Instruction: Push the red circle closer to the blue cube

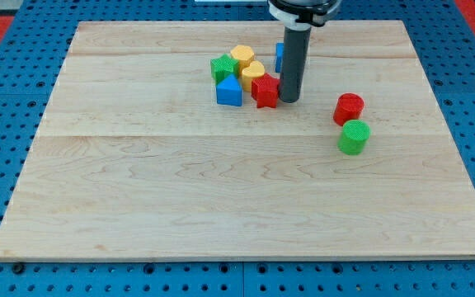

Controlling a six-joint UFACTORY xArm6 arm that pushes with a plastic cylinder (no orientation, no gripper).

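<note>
The red circle (348,108) stands on the wooden board at the view's right, just above the green circle (354,137) and touching it. The blue cube (279,56) sits near the view's top centre, mostly hidden behind my rod. My tip (290,99) rests on the board right beside the red star (265,90), to the star's right. The tip is well to the left of the red circle and below the blue cube.
A cluster lies left of the tip: a green star (223,68), a yellow hexagon (242,56), a yellow block (252,74), and a blue triangle (228,91). The wooden board (221,190) is ringed by a blue pegboard table.
</note>
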